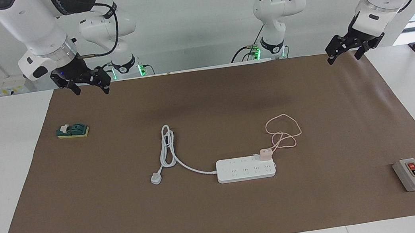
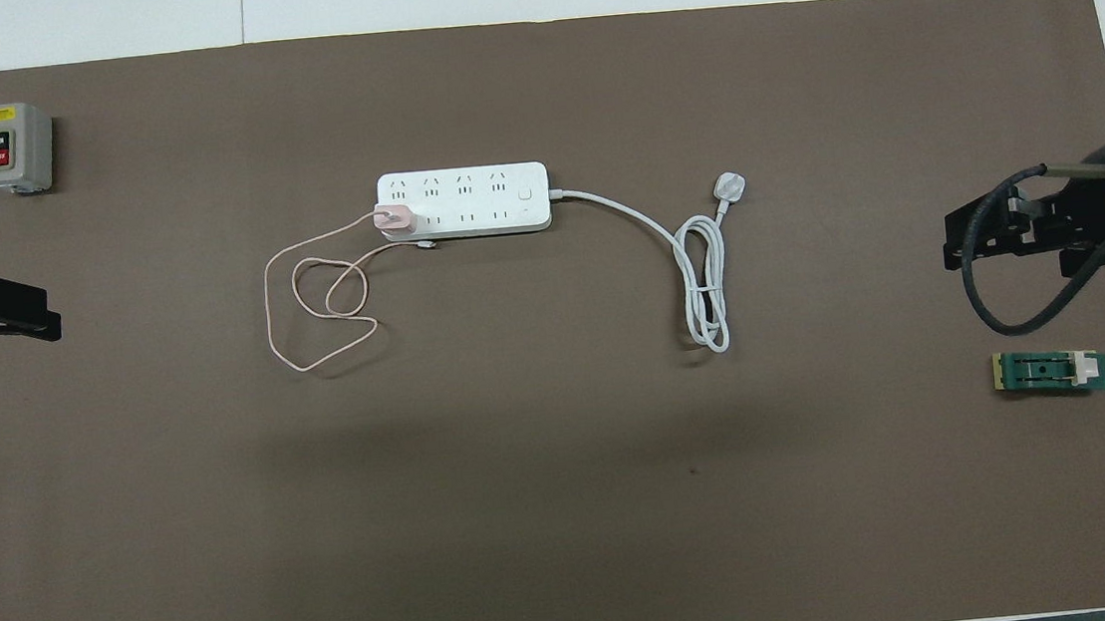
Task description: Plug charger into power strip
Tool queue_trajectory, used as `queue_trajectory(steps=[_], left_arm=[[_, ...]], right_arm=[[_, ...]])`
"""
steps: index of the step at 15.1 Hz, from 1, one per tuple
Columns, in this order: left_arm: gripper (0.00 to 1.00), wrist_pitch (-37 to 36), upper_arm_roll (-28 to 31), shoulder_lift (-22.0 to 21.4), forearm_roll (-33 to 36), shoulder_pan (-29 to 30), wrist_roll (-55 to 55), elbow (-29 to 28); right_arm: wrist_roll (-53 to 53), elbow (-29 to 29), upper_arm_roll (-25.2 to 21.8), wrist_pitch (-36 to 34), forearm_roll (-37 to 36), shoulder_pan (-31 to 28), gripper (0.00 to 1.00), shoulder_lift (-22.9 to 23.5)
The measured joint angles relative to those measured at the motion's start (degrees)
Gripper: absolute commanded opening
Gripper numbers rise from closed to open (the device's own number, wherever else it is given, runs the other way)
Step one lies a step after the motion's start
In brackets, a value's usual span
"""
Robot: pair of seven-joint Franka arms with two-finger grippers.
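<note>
Jaws: while both stand apart and empty, the left gripper (image 1: 343, 50) hangs over the mat edge at the left arm's end of the table, and the right gripper (image 1: 85, 84) hangs over the mat edge at the right arm's end, off to one side of the green switch block (image 1: 72, 130).
Charger: the charger (image 1: 265, 154) sits on the power strip (image 1: 245, 168) at its end toward the left arm, apparently plugged in.
Cable: the pink cable (image 1: 284, 132) lies looped just beside the strip, nearer the robots.
Progress: plugging looks done; full seating cannot be told.
Left to do: nothing evident, in my judgement.
Bystander: the grey button box (image 1: 411, 174) is well apart.
</note>
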Motion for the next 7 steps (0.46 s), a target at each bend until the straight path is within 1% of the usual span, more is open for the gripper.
queue_trajectory(steps=[7], left_arm=[[1.0, 0.0, 0.0, 0.0, -0.2, 0.0, 1.8, 0.0]], right_arm=[[0.0, 0.0, 0.0, 0.0, 0.0, 0.0, 1.0, 0.0]])
